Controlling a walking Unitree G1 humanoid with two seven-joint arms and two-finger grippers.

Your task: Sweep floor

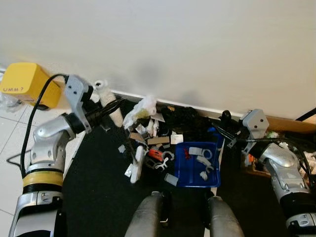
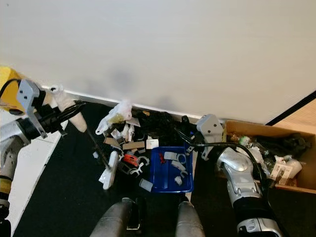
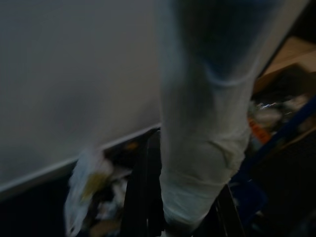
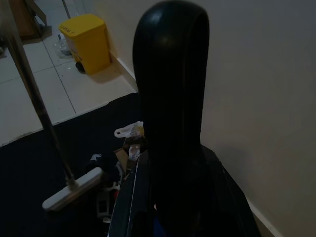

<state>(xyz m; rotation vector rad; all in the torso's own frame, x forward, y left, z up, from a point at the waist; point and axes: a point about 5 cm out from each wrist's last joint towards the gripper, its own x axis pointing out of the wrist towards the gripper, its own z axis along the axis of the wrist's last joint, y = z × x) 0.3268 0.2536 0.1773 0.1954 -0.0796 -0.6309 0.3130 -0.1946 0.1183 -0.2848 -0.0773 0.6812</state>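
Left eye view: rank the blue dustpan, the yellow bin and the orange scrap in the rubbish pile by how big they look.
1. Blue dustpan, on the dark mat, looks largest.
2. Yellow bin looks slightly smaller, but it is cut off by the frame edge and sits farther away, so the top two are unsure.
3. Orange scrap, clearly smallest.

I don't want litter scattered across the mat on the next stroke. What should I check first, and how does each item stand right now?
1. Left gripper shut on the broom handle: ok.
2. Right gripper holding the dustpan handle: ok.
3. Broom head down beside the litter pile: ok.
4. Blue dustpan flat on the black mat, next to the pile: ok.
5. All litter in the dustpan: not ok.
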